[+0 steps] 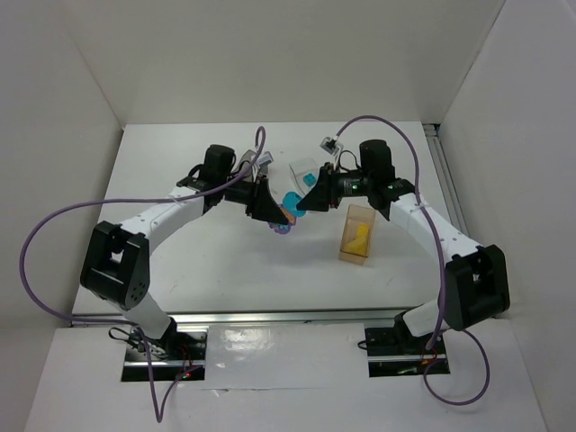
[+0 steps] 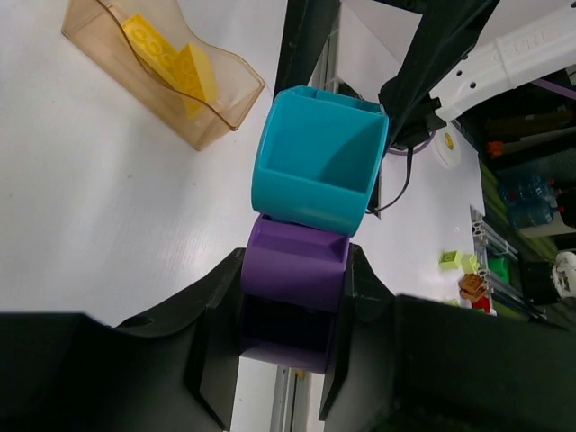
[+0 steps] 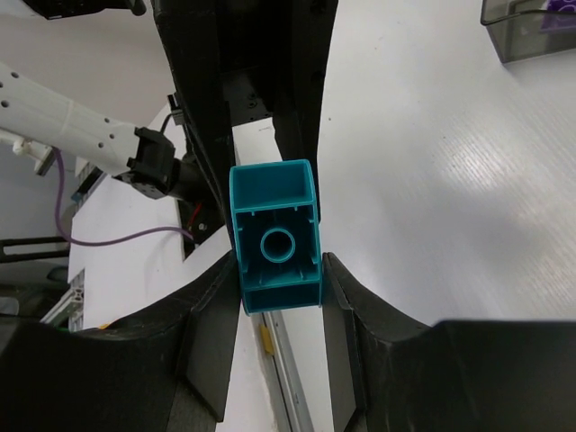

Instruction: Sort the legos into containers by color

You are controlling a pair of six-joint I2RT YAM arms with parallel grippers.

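from the top view, my two arms are meeting over the middle of the white table. my left gripper and right gripper are facing each other, with a small teal plastic lego brick between them and a small purple plastic lego brick just beside it. the amber-tan translucent rectangular bin is sitting to the right with yellow inside, and a clear plastic bin is lying behind the grippers.

from the left wrist view, my left gripper is clenching on the purple brick, a black finger pressing on each side of it. the teal brick is touching its far end, tilted, and showing a hollow open face. the amber-tan bin is lying well apart at the upper left, holding yellow studded bricks.

from the right wrist view, my right gripper is grasping the teal brick by its two sides, up off the table. its hollow underside is facing the camera, with a round tube in the middle. a smoky dark grey bin is sitting at the upper right corner, something purple inside it.
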